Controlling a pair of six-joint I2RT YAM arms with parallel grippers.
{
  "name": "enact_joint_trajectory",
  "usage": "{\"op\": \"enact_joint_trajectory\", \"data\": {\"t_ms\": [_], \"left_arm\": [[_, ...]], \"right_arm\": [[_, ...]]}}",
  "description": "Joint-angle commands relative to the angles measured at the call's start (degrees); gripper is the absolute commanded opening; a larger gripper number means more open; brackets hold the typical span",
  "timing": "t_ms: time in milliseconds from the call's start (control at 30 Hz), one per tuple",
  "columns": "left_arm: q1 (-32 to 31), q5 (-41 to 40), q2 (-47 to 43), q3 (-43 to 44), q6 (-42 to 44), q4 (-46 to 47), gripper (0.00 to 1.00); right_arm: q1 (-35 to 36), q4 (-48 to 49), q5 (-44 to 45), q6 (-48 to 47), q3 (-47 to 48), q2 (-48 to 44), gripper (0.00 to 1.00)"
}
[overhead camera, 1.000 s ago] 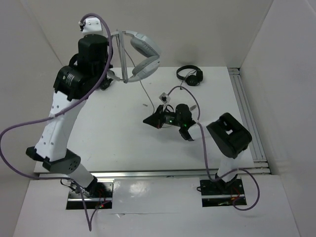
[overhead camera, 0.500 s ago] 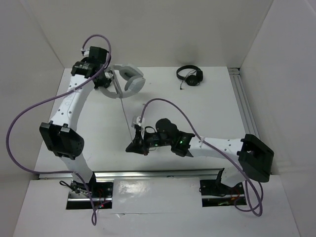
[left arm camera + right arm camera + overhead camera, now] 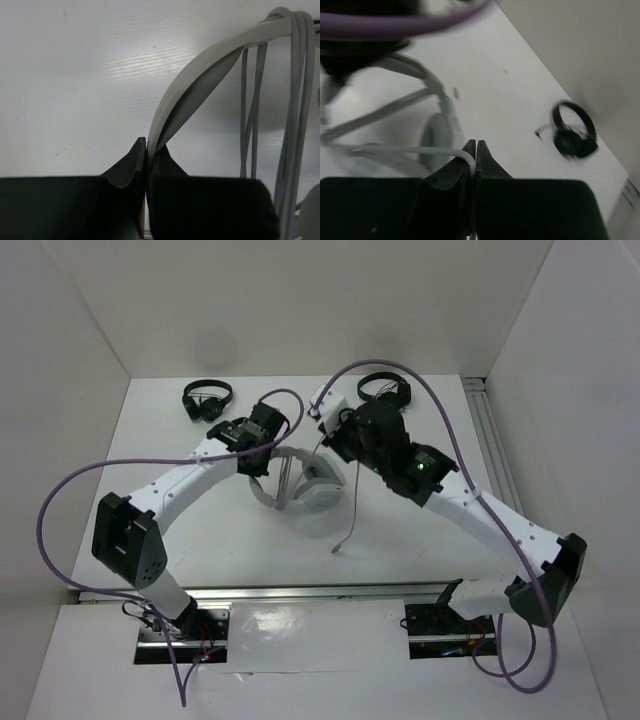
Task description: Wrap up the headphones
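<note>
I observe the headphones (image 3: 318, 485) at the middle of the table (image 3: 200, 540). The left gripper (image 3: 262, 452) is at the headband and the right gripper (image 3: 328, 443) is just behind the earcup. The cable (image 3: 352, 508) trails toward the near edge, its end loose. Two black headsets (image 3: 207, 400) (image 3: 385, 390) sit at the rear, well apart.

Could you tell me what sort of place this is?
Likely a robotics lab cell: plain white walls box in a table, where a bolted-down left arm and right arm handle headphones.
</note>
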Motion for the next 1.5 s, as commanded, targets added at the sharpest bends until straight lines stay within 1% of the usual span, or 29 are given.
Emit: {"op": "enact_joint_trajectory", "data": {"t_ms": [0,33,133,167,200,267,333,367,400,433,467,567,600,667,700,767,800,833,867,933,1033,1133,1167,1333,1400,1433,1467], "left_arm": [[-2.1,-0.5,-6.0,-6.1,6.4,7.6,0.0],[-4.7,-0.5,-8.9,-9.5,7.4,9.5,0.0],[-9.8,-1.7,-12.1,-12.3,11.1,9.5,0.0],[-13.6,-6.8,-14.0,-14.9,11.1,9.5,0.0],[-15.1,-8.2,-14.9,-16.1,11.1,9.5,0.0],[-17.7,-9.7,-16.8,-19.8,11.1,9.5,0.0],[-21.0,-8.1,-19.5,-20.3,11.9,9.5,0.0],[-21.8,-5.6,-20.2,-20.3,12.7,8.9,0.0],[-23.4,-4.9,-21.0,-20.3,13.3,8.9,0.0],[-24.1,-4.0,-22.4,-20.3,14.0,8.2,0.0],[-24.7,-1.3,-23.0,-19.5,14.0,6.8,0.0],[-27.2,2.5,-23.0,-16.7,14.5,3.5,0.0],[-28.8,3.5,-22.4,-14.9,14.5,1.1,0.0],[-30.4,3.5,-21.6,-12.9,14.5,-1.1,0.0],[-31.1,2.0,-21.0,-10.9,14.5,-2.2,0.0],[-32.4,2.0,-21.0,-9.0,14.0,-4.8,0.0],[-32.4,1.0,-21.0,-7.3,13.5,-5.3,0.0],[-32.4,-2.0,-21.6,-6.4,12.8,-5.3,0.0],[-32.4,-3.1,-21.6,-5.5,12.2,-7.2,0.0],[-32.4,-6.2,-21.6,-2.9,10.4,-9.2,0.0],[-32.4,-6.9,-22.2,-0.7,9.8,-12.2,0.0],[-32.4,-6.9,-22.2,-0.6,9.2,-12.2,0.0],[-32.4,-6.2,-22.2,-0.6,9.2,-12.2,0.0],[-33.0,0.2,-24.2,0.5,10.3,-10.9,0.0],[-33.0,0.7,-24.2,1.1,10.9,-10.2,0.0],[-33.0,1.9,-24.2,1.8,11.5,-10.2,0.0],[-33.0,5.1,-25.1,2.4,12.0,-9.3,0.0]], "right_arm": [[-12.5,5.7,5.1,-7.3,6.9,0.4,0.0],[-14.1,9.9,5.1,-7.3,5.0,0.4,0.0],[-18.0,16.7,2.9,-8.0,0.8,-2.2,0.0],[-18.8,23.3,2.9,-8.7,-3.3,-3.2,0.01],[-19.3,26.5,2.4,-9.2,-4.8,-3.9,0.01],[-22.7,29.3,0.3,-8.6,-5.4,-4.5,0.03],[-27.0,28.8,-4.0,-5.9,-3.1,-3.3,0.07],[-28.0,28.2,-5.7,-5.4,-2.0,-1.8,0.07],[-28.8,27.6,-7.1,-5.4,-0.3,-1.1,0.08],[-29.3,26.8,-8.8,-5.4,0.6,-0.4,0.08],[-29.8,25.3,-9.7,-5.4,1.6,0.8,0.08],[-29.8,25.3,-11.6,-5.9,3.1,2.1,0.1],[-29.8,23.8,-12.3,-5.9,4.7,2.1,0.1],[-29.8,22.5,-15.2,-5.9,5.5,3.3,0.11],[-29.8,21.8,-16.0,-5.9,5.5,3.3,0.12],[-30.4,20.8,-19.3,-5.9,6.0,4.0,0.12],[-30.9,20.8,-19.8,-5.3,6.0,4.7,0.06],[-30.9,21.3,-19.8,-4.0,5.0,4.7,0.03],[-31.6,21.8,-20.5,-3.4,4.3,4.7,0.01],[-32.3,24.7,-20.5,-0.9,1.5,4.7,0.0],[-34.2,28.8,-20.0,1.9,-1.5,4.7,0.0],[-36.2,30.6,-21.3,5.2,-2.3,4.7,0.0],[-37.1,30.6,-23.0,5.8,-2.3,4.7,0.0],[-37.1,29.2,-25.9,6.5,-1.0,6.9,0.0],[-37.1,29.2,-28.1,7.2,-0.4,7.6,0.0],[-37.1,29.2,-29.3,7.9,-0.4,8.3,0.01],[-37.1,29.2,-30.3,7.9,0.1,8.9,0.03]]}}
